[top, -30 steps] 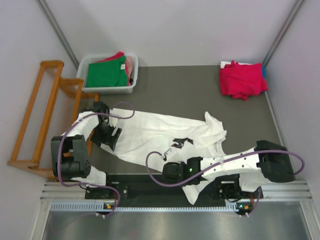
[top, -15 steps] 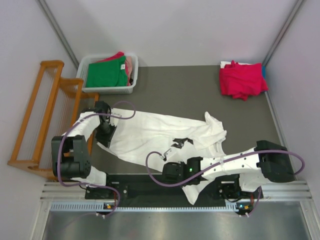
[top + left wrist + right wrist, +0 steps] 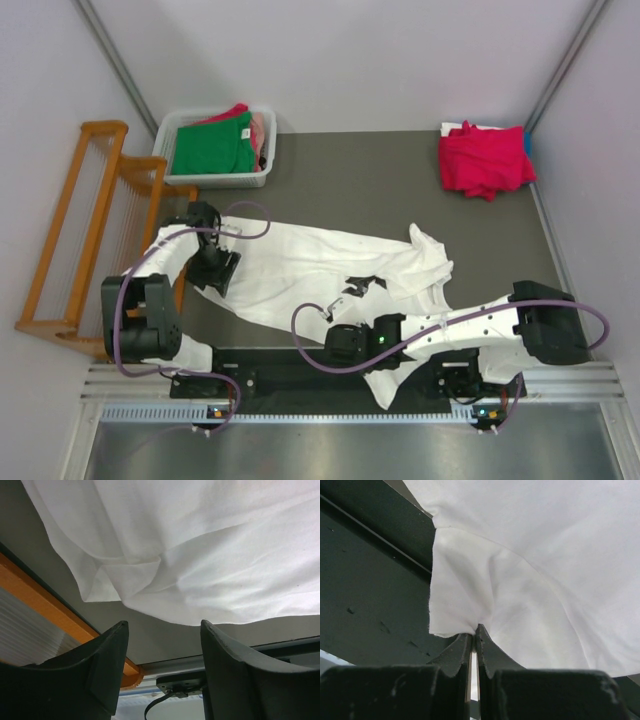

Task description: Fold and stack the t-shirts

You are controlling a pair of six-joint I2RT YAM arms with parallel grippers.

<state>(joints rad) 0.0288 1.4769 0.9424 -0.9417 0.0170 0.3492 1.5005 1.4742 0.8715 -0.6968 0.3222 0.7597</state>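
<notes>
A white t-shirt [image 3: 310,265] lies crumpled across the middle of the dark table. Its left end reaches my left gripper [image 3: 214,270], and its right part lies beneath my right arm. In the left wrist view the left gripper [image 3: 164,626] stands open and holds nothing, with the shirt's edge [image 3: 215,555] just beyond its fingertips. My right gripper [image 3: 340,347] is low by the near edge. The right wrist view shows the right gripper [image 3: 475,629] shut on a pinch of the white cloth [image 3: 535,555]. A crimson pile of shirts [image 3: 485,158] lies at the back right.
A white slatted basket [image 3: 215,181] at the back left holds a green shirt [image 3: 210,148] and red ones [image 3: 236,111]. An orange wooden rack [image 3: 90,230] stands along the left wall, close beside the left gripper [image 3: 45,600]. The black base rail runs under the right gripper.
The left gripper's fingers came together at the shirt's left end half a second ago and have spread apart again. The shirt and the right arm have not moved.
</notes>
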